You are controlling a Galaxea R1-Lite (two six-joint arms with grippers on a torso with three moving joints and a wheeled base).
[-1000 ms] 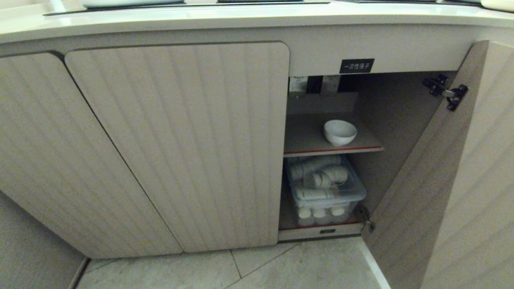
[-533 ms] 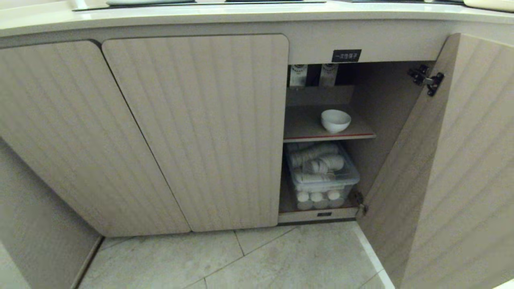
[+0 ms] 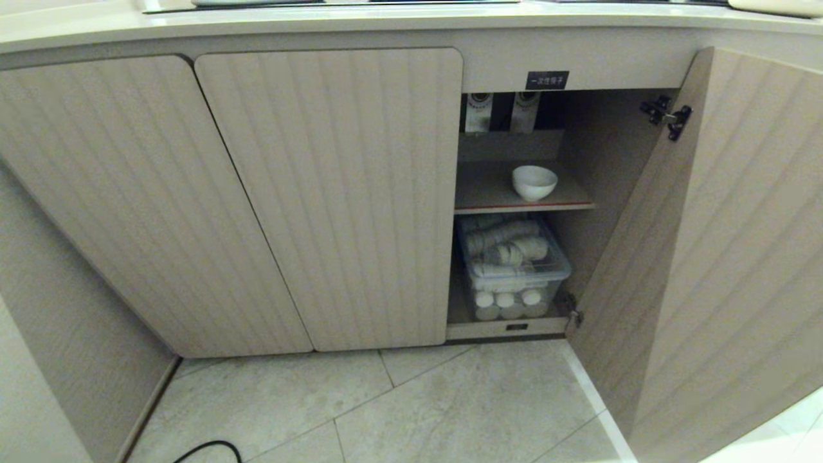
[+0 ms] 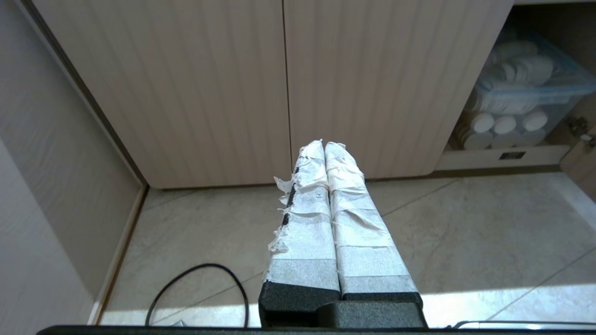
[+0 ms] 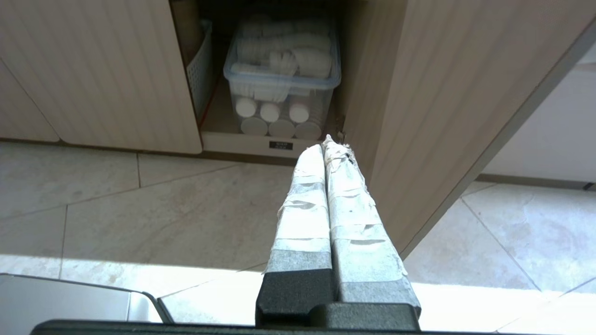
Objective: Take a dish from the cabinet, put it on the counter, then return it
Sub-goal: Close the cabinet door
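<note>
Both sets of jaws are sitting pressed together and holding nothing. The left gripper (image 4: pixel 324 145) is hanging low over the floor tiles (image 4: pixel 465 232) in front of the closed doors, and the right gripper (image 5: pixel 329 142) is hanging just off the edge of the open door (image 5: pixel 442 116), pointing toward the bottom shelf. Neither arm is showing in the head view.

What is changing is the viewpoint, not the things: over the last second the whole scene has been shrinking and sliding up in the head view, with more floor and a black cable (image 3: pixel 209 450) coming into sight. That reads as the robot backing away from the cabinet (image 3: pixel 328 193) while the arms are staying put.

The bowl (image 3: pixel 534 182) is sitting upright on the upper red-edged shelf (image 3: pixel 488 193) inside the open compartment, below the black label (image 3: pixel 547 80). Underneath it, a clear bin (image 3: pixel 514 276) of white cups is occupying the bottom shelf. The worktop (image 3: pixel 321 22) is running along the top edge of the head view; what is lying on it is too cropped to tell.

For the task, either the first reach is not yet under way or the bowl is already back home; with jaws shut and the robot pulling back, the second is looking likelier.
</note>
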